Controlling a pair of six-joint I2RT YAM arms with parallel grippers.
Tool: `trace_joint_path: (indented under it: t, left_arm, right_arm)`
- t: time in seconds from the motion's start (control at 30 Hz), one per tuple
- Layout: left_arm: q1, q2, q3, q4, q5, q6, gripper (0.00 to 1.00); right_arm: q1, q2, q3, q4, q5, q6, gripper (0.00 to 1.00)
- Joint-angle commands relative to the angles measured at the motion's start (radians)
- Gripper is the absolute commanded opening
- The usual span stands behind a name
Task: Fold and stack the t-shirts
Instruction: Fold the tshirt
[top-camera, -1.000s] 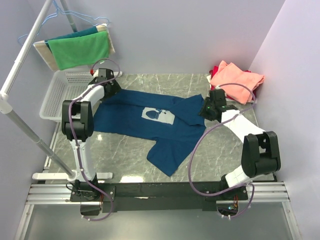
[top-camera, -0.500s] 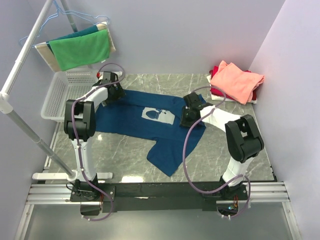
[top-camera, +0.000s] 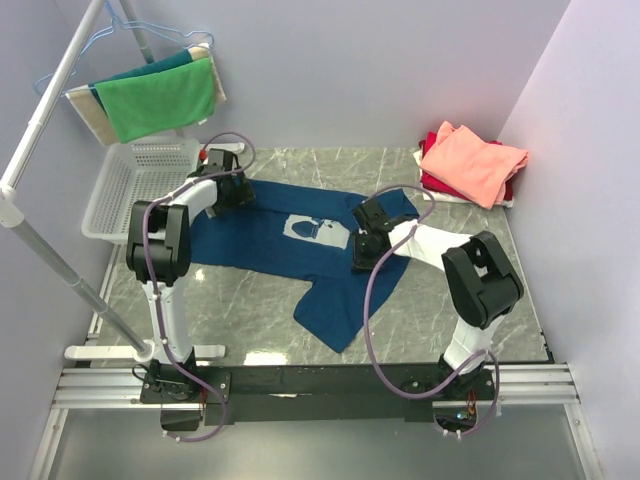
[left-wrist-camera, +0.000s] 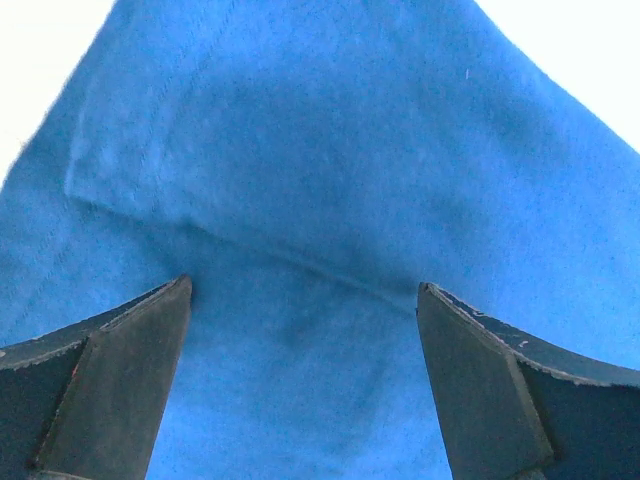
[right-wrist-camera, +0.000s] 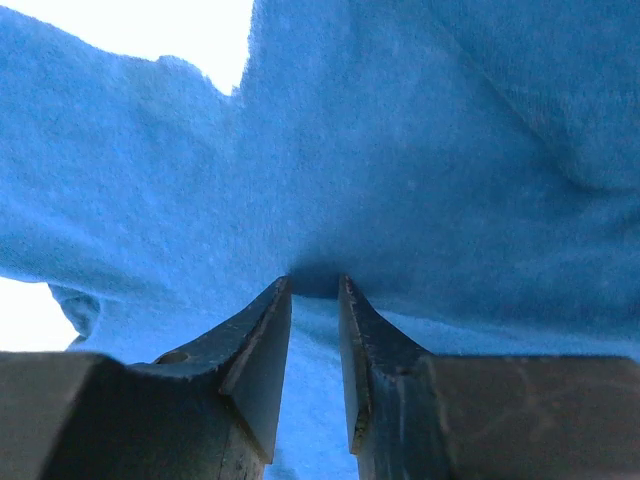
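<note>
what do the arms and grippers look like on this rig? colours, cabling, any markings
Left arm and right arm: white tubular links with chunky black joint housings. A purplish-grey cable loops loosely outside each. Left gripper and right gripper: two dark, matte, wedge-shaped fingers tapering to narrow tips. No markings visible.

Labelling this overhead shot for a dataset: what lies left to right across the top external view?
White mesh basket → left gripper → pale chest print on the navy t-shirt → right gripper → folded salmon-pink t-shirt.
</note>
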Motion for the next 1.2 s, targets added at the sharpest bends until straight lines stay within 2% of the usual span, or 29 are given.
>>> trace_joint_path:
  t: [0.0, 0.13, 0.4, 0.57, 0.73, 0.87, 1.0, 1.17]
  left_arm:
    - [-0.013, -0.092, -0.039, 0.023, 0.025, 0.023, 0.99]
    - [-0.016, -0.126, -0.062, 0.023, 0.025, 0.031, 0.99]
    - [-0.033, -0.181, -0.066, -0.009, 0.008, 0.028, 0.99]
    - [-0.054, -0.199, -0.053, -0.127, -0.007, -0.001, 0.99]
    - [-0.108, -0.304, -0.206, -0.171, 0.004, -0.069, 1.00]
    - [-0.126, -0.400, -0.332, -0.164, 0.004, -0.104, 0.99]
    - [-0.126, -0.486, -0.408, -0.193, -0.012, -0.109, 0.99]
    - [-0.126, -0.505, -0.451, -0.198, -0.016, -0.122, 0.99]
  right_arm:
    - [0.012, 0.013, -0.121, -0.135, 0.059, 0.010, 0.33]
    - [0.016, -0.050, -0.185, -0.187, 0.116, 0.033, 0.33]
    - [0.024, -0.154, -0.285, -0.259, 0.136, 0.110, 0.30]
    - [0.029, -0.266, -0.314, -0.310, 0.180, 0.154, 0.29]
    - [0.042, -0.350, -0.259, -0.281, 0.215, 0.196, 0.28]
    - [0.104, -0.393, -0.143, -0.268, 0.260, 0.197, 0.32]
    - [0.182, -0.380, -0.077, -0.267, 0.214, 0.155, 0.33]
    - [0.294, -0.315, -0.080, -0.259, 0.125, 0.134, 0.33]
